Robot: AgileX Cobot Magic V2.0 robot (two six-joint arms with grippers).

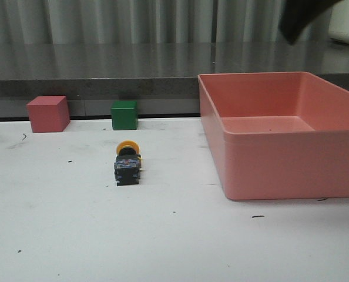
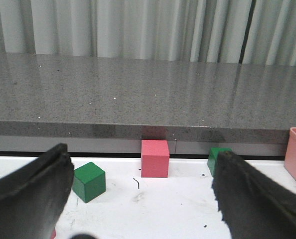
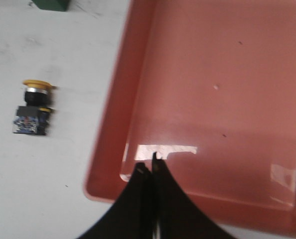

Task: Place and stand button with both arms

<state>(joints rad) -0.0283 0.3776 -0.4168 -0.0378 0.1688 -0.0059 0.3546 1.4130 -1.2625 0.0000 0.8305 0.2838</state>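
Pink bin (image 1: 280, 170) sits on the right, nothing seen inside. Right gripper (image 3: 149, 172) hangs above it, fingers pinched together on nothing. Left gripper (image 2: 140, 199) spread wide, unladen, facing the cubes. Button (image 1: 127, 163) lies tipped on the table, untouched, not yet stood.

— Beneath the right claw? Large pink bin (image 3: 113, 124), resting on white counter (image 1: 163, 235).
— Ahead of the left claw? Pink cube (image 2: 154, 158), flanked by two green cubes (image 2: 89, 181).
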